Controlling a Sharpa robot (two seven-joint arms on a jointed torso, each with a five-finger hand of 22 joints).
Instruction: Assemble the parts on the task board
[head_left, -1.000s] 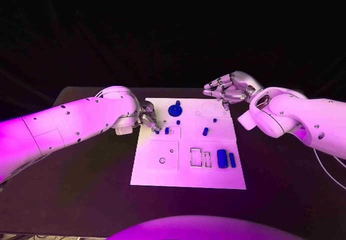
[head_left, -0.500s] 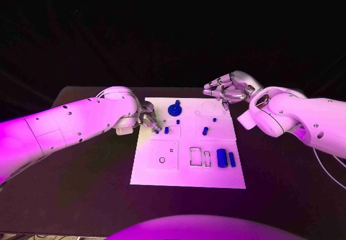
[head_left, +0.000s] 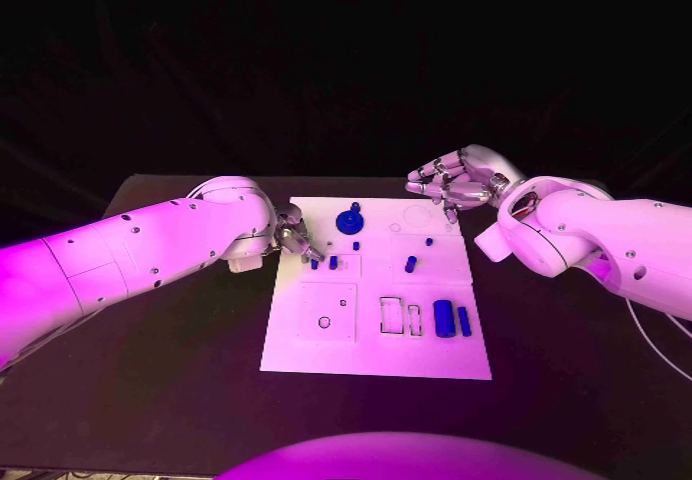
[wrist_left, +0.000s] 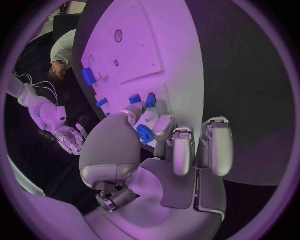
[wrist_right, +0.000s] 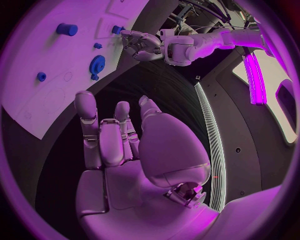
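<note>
Task board with blue parts, a hand at each far corner.

The white task board (head_left: 378, 295) lies in the middle of the black table (head_left: 173, 340), its outlined recesses mostly unfilled. A blue gear (head_left: 351, 219) stands near the far edge, a small blue peg (head_left: 333, 261) sits beside the left hand, another blue peg (head_left: 411, 263) lies in the square outline right of centre, and two blue blocks (head_left: 451, 317) lie side by side toward the right edge. The left hand (head_left: 297, 238) hovers at the board's left edge, fingertips above its surface near the small peg, grasping nothing that shows. The right hand (head_left: 453, 183) hovers off the far right corner, fingers loosely curled and apart, holding nothing.
</note>
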